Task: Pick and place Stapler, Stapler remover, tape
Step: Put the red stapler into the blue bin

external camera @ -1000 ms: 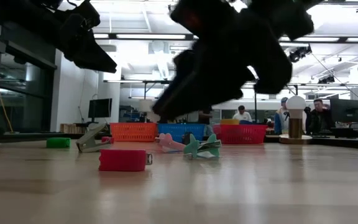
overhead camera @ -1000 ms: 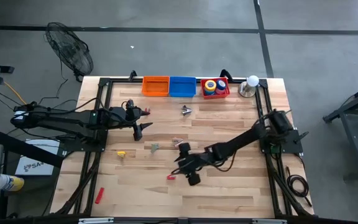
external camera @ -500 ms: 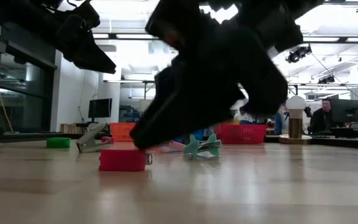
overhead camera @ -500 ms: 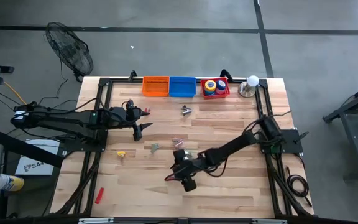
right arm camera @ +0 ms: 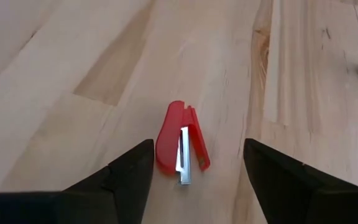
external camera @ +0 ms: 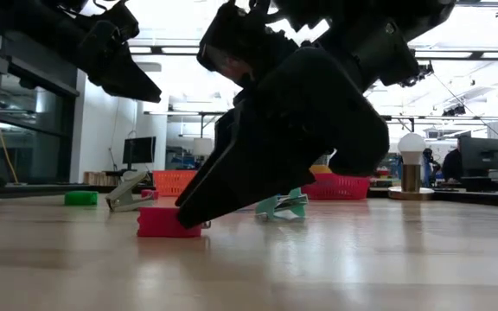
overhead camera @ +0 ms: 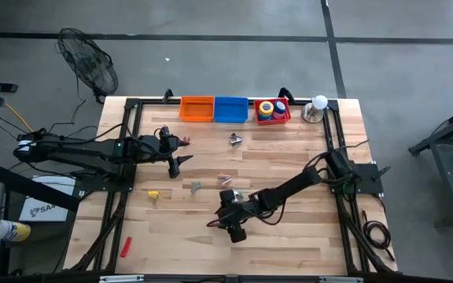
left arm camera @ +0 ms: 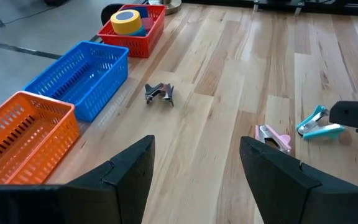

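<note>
The right gripper (right arm camera: 194, 163) hangs wide open just over the small red stapler (right arm camera: 180, 145), which lies on the table (right arm camera: 73, 50). It looks light, stiff and smooth; pinching its 2 long sides seems best.

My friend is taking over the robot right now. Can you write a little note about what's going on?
Right gripper: jaws open, low over the small red stapler, not gripping it yet.
Left gripper: jaws open, empty, waiting above the table's left side.
Done: tape rolls sit in the red basket.
Orange basket and blue basket look empty.
Left: red stapler, plus teal, pink and dark pieces loose on the table.
</note>
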